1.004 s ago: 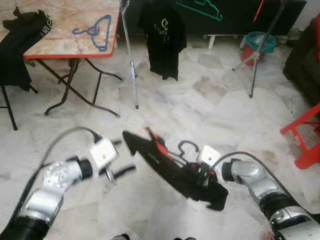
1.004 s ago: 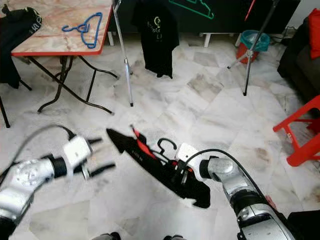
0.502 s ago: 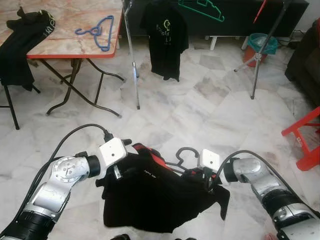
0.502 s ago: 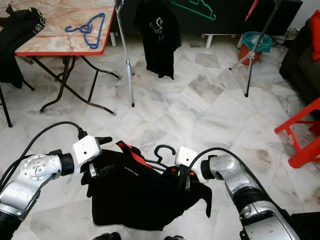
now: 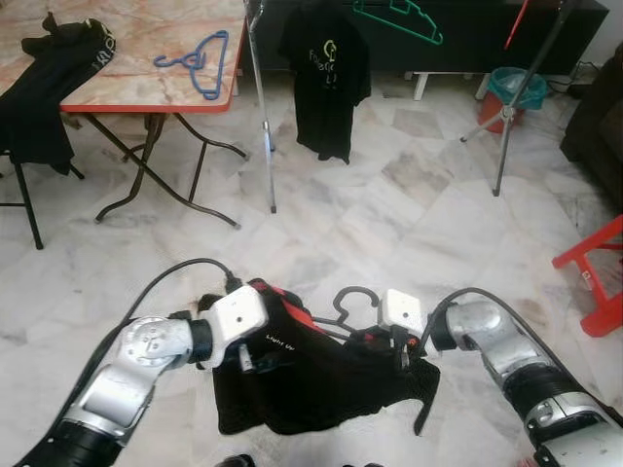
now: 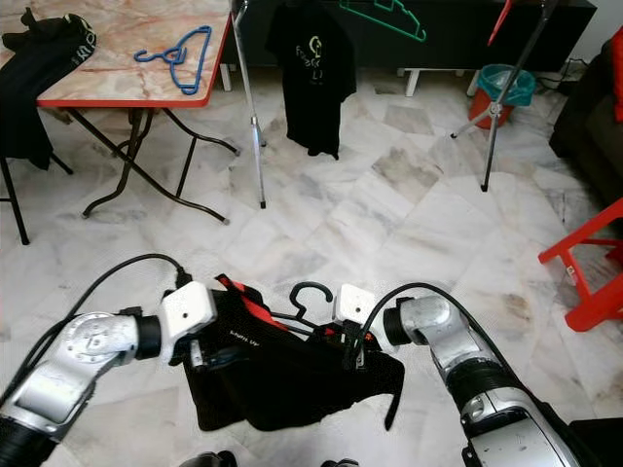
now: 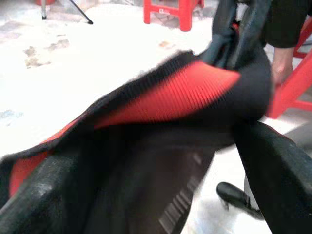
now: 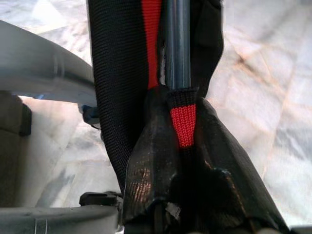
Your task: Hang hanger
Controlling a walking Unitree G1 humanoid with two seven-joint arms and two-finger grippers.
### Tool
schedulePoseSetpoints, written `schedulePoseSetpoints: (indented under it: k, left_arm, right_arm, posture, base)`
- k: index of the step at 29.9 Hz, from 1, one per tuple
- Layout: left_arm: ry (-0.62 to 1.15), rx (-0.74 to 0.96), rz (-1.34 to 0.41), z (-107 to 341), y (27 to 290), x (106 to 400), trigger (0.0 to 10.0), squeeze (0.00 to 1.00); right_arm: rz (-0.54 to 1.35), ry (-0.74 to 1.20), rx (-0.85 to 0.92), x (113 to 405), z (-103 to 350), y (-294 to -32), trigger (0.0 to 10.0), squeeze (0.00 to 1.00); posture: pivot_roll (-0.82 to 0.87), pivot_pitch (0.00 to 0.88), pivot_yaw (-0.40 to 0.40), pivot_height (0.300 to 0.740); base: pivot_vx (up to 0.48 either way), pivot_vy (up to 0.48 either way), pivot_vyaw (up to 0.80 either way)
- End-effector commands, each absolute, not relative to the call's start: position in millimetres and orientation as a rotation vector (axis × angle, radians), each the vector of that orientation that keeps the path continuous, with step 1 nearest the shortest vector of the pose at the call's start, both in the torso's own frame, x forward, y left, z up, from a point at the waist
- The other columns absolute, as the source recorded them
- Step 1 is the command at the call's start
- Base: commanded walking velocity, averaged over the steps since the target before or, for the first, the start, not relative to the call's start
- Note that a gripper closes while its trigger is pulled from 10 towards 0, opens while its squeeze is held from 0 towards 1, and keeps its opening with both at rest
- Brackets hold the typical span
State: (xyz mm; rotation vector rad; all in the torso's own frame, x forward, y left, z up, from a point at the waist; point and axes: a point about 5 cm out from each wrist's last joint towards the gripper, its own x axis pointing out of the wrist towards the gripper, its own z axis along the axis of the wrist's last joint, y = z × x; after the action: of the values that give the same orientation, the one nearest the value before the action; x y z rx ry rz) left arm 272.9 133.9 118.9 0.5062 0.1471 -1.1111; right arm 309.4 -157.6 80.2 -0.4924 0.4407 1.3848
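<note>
White marble floor tiles (image 5: 389,224) run under everything, with a folding surface with a pink marbled top and red edge (image 5: 146,58) at the far left carrying a blue plastic hanger (image 5: 200,60) and a crumpled black garment (image 5: 49,88). Beyond it a black T-shirt with a pale print (image 5: 326,78) hangs from a metal rack pole (image 5: 261,107), a green hanger (image 5: 399,17) hangs higher up, a teal bucket (image 5: 508,86) stands by a tripod leg, and a red plastic stool (image 5: 594,282) sits at the right edge. Low in front of the robot, a black shirt with red collar trim (image 5: 311,379) is stretched between both arms on a black hanger whose hook (image 5: 352,297) rises between the two wrists. The left claw (image 5: 248,358) is buried in the shirt's left shoulder, and the wrist view shows the red-ribbed collar draped across its fingers (image 7: 278,170), which stand apart with the fabric between them. The right claw (image 5: 404,352) pinches the hanger's right shoulder through the cloth, its fingers closed tight on the dark bar and red trim in the right wrist view.
</note>
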Motion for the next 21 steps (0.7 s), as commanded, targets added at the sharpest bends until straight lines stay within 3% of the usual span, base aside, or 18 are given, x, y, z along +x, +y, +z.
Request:
schedulePoseSetpoints:
  k: [1, 7, 8, 9, 11, 12, 21]
  left_arm:
    - [0.145, 0.523, -1.107, 119, 133, 274, 10.0, 0.0]
    - [0.174, 0.509, -1.159, 121, 131, 271, 10.0, 0.0]
    - [0.179, 0.511, -1.165, 120, 131, 270, 8.9, 0.0]
    - [0.18, 0.506, -1.167, 119, 132, 269, 0.8, 0.0]
    - [0.179, 0.499, -1.168, 119, 131, 268, 0.8, 0.0]
    - [0.183, 0.496, -1.176, 118, 131, 267, 0.0, 0.0]
    - [0.209, 0.479, -1.221, 116, 128, 262, 0.0, 0.0]
  right_arm:
    - [1.412, 0.404, -0.488, 309, 85, -153, 10.0, 0.0]
    - [1.41, 0.414, -0.496, 308, 84, -154, 10.0, 0.0]
    - [1.41, 0.413, -0.496, 308, 84, -154, 10.0, 0.0]
    - [1.41, 0.411, -0.494, 308, 84, -153, 10.0, 0.0]
    - [1.409, 0.41, -0.494, 309, 85, -153, 10.0, 0.0]
    - [1.406, 0.408, -0.494, 309, 85, -153, 10.0, 0.0]
    - [1.398, 0.389, -0.494, 312, 88, -149, 10.0, 0.0]
  posture:
    - [0.07, 0.122, -0.042, 0.74]
    - [0.07, 0.126, -0.041, 0.74]
    - [0.07, 0.126, -0.041, 0.74]
    - [0.07, 0.125, -0.041, 0.74]
    - [0.07, 0.125, -0.041, 0.74]
    - [0.07, 0.125, -0.042, 0.74]
    - [0.07, 0.121, -0.04, 0.74]
  base:
    - [0.0, 0.0, 0.0]
    - [0.0, 0.0, 0.0]
    - [0.0, 0.0, 0.0]
    - [0.0, 0.0, 0.0]
    - [0.0, 0.0, 0.0]
    - [0.0, 0.0, 0.0]
    - [0.0, 0.0, 0.0]
